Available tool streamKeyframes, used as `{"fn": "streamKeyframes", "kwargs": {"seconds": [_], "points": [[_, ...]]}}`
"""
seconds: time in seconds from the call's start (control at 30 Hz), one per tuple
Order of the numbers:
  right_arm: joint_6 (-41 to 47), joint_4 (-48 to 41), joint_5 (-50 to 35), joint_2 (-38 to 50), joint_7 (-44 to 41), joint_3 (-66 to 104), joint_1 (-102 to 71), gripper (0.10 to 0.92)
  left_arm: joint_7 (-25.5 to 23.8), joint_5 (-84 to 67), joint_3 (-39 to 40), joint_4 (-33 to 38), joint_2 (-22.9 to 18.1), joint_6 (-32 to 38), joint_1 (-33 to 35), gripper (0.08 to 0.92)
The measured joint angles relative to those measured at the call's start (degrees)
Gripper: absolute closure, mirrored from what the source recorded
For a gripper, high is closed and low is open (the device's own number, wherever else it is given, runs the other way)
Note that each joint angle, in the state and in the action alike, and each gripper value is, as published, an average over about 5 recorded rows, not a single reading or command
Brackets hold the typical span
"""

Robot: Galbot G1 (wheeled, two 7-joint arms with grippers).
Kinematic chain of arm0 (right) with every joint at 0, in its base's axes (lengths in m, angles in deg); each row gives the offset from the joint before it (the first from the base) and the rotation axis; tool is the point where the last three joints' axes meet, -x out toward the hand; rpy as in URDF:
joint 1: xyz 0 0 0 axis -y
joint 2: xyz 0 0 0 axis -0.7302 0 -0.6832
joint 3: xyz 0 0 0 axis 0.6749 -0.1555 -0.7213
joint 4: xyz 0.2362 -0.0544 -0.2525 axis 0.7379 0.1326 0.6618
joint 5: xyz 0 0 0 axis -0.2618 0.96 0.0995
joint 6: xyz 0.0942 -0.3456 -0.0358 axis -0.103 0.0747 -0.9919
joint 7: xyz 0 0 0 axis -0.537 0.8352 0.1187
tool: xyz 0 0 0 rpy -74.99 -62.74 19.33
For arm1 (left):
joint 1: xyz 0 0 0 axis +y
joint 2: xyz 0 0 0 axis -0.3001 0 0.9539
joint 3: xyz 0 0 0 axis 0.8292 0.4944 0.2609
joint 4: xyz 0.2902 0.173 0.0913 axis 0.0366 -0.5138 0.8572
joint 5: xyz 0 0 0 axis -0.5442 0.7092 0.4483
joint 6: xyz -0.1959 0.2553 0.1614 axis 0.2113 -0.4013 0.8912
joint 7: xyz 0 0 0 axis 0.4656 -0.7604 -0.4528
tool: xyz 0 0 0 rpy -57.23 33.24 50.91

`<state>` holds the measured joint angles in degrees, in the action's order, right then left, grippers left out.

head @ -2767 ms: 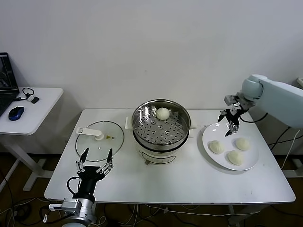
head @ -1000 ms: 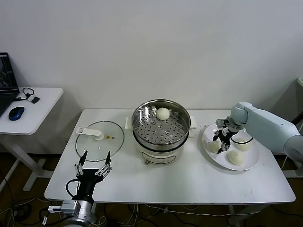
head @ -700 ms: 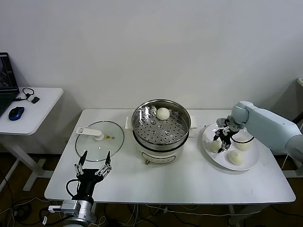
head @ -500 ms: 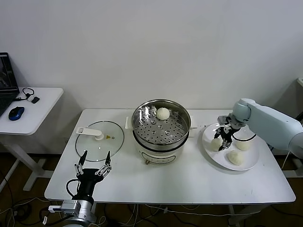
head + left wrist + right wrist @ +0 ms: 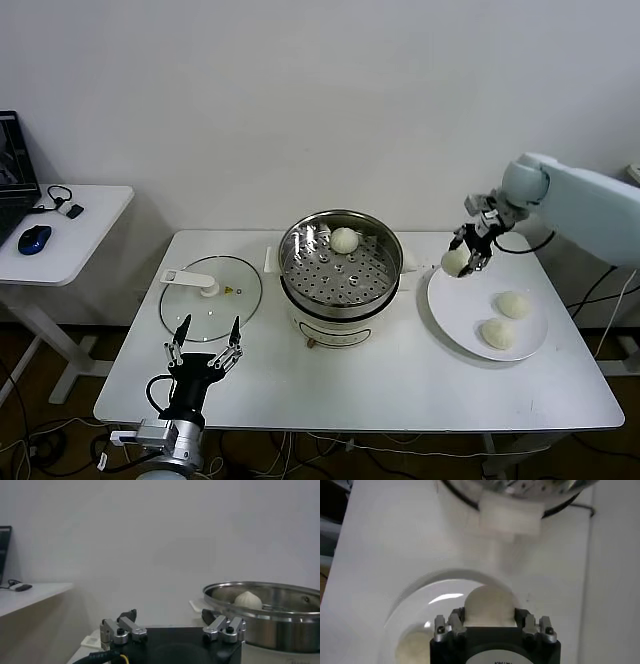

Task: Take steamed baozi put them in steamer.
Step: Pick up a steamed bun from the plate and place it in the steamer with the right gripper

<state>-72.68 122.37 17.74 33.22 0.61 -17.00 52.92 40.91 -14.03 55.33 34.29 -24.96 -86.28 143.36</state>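
Note:
My right gripper point(image 5: 463, 255) is shut on a steamed baozi point(image 5: 455, 262) and holds it above the left edge of the white plate point(image 5: 455, 310), right of the steamer point(image 5: 340, 262). In the right wrist view the baozi point(image 5: 489, 606) sits between the jaws over the plate point(image 5: 420, 600). One baozi point(image 5: 344, 240) lies at the back of the steamer's perforated floor. Two baozi point(image 5: 513, 304) point(image 5: 496, 333) stay on the plate. My left gripper point(image 5: 204, 348) is open and empty, parked near the table's front left; its view shows the steamer point(image 5: 270, 615) with a baozi point(image 5: 248, 600) inside.
A flat glass lid point(image 5: 211, 291) with a white handle lies left of the steamer. A side table point(image 5: 60, 235) with a mouse point(image 5: 34, 239) and laptop stands at far left. The steamer's white handle point(image 5: 510, 517) shows ahead of the right gripper.
My right gripper came down to the plate, closed on the leftmost baozi, and has lifted it up and toward the steamer. The left arm barely shifted.

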Motion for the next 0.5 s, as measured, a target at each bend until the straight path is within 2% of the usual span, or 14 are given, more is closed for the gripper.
{"fn": "streamKeyframes", "kwargs": {"seconds": [0.5], "points": [[3.77, 3.77, -16.42, -10.36, 0.38, -8.88, 13.50, 0.372, 0.23, 0.55, 0.95, 0.57, 0.23, -0.10, 0.58, 0.177]]}}
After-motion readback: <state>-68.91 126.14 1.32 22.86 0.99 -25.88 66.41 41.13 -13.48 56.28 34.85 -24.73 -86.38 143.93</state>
